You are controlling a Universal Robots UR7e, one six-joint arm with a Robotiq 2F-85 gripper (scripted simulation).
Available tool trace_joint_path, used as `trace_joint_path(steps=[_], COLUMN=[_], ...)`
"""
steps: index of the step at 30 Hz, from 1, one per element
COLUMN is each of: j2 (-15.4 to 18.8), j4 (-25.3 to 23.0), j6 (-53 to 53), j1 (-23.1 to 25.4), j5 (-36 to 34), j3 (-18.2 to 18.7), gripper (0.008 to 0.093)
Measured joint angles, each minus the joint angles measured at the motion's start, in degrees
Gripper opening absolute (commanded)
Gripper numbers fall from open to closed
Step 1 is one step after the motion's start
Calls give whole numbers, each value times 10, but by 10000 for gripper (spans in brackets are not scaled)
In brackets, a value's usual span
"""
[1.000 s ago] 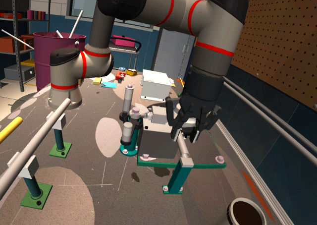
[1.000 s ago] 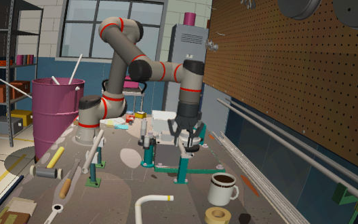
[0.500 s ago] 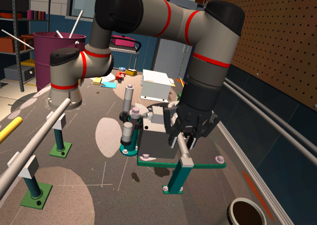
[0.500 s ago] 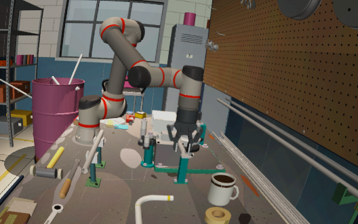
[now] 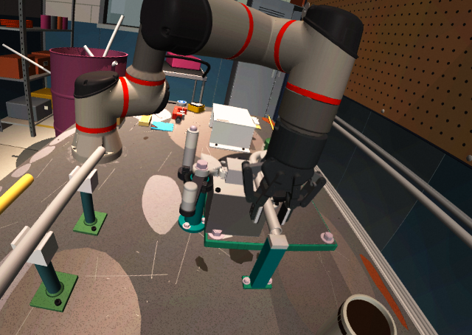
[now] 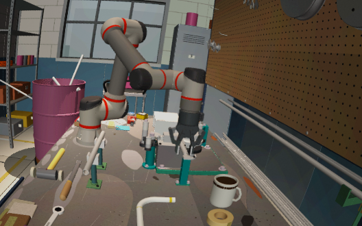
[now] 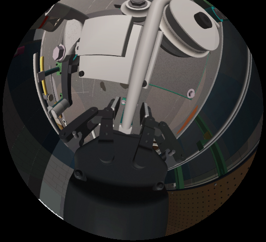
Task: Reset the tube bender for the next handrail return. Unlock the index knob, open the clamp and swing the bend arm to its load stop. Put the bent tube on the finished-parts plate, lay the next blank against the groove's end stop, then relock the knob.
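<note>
My gripper [image 5: 270, 210] [image 6: 186, 149] [image 7: 129, 111] is open, straddling the straight leg of the bent tube [image 5: 271, 214] [image 7: 139, 67] near its free end, holding nothing. The tube lies in the bender's groove, its end on a teal support post [image 5: 267, 261] [image 6: 184, 169]. Its far end curls around the round die [image 7: 189, 31]. The clamp block [image 7: 104, 50] sits beside the tube. The bend arm handle [image 5: 190, 148] and index knob [image 5: 189, 199] stand to the bender's left. The blank tube [image 5: 49, 215] [image 6: 94, 152] rests on two V-stands on the left.
The teal support post stands just under my fingers. A white box [image 5: 231, 127] sits behind the bender. A coffee mug [image 6: 224, 190], tape roll [image 6: 220, 216] and a spare bent tube [image 6: 149, 207] lie on the near bench; rails [image 5: 400, 175] run along the right wall.
</note>
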Motion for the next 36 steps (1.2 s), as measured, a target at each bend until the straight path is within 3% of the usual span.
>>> trace_joint_path(steps=[8,28,36], j2=[0,0,-1], j4=[0,0,2], j6=[0,0,0], j1=[0,0,0], j5=[0,0,0], j3=[0,0,-1], gripper=[475,80,80])
